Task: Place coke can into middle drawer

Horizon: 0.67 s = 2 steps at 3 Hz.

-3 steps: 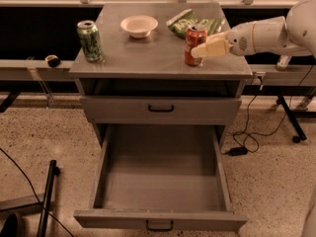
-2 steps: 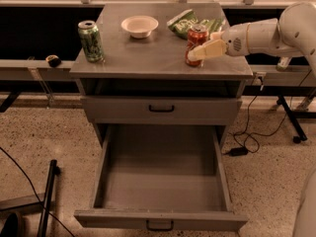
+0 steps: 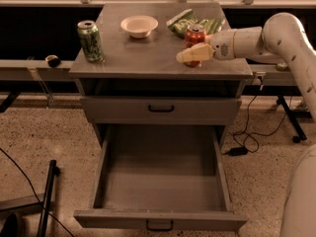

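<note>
The middle drawer stands pulled out below the cabinet top. The arm reaches in from the right, and its gripper lies across the lower front of the coke can. Whether the gripper is open or clamped cannot be told. The can stands upright on the top's right side, long axis vertical and silver top up, directly behind the gripper.
</note>
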Each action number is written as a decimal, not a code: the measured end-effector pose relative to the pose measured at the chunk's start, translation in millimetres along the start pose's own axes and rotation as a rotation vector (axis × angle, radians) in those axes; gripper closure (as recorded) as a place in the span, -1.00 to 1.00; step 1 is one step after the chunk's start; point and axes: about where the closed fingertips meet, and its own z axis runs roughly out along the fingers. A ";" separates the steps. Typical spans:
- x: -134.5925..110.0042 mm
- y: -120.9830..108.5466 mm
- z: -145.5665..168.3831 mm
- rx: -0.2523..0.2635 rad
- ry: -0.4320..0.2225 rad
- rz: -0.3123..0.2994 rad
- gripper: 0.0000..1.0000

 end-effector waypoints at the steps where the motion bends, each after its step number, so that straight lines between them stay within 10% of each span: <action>1: -5.3 -5.1 15.9 -0.005 -0.063 -0.025 -0.18; 2: -25.2 3.4 21.4 -0.098 -0.210 -0.020 0.41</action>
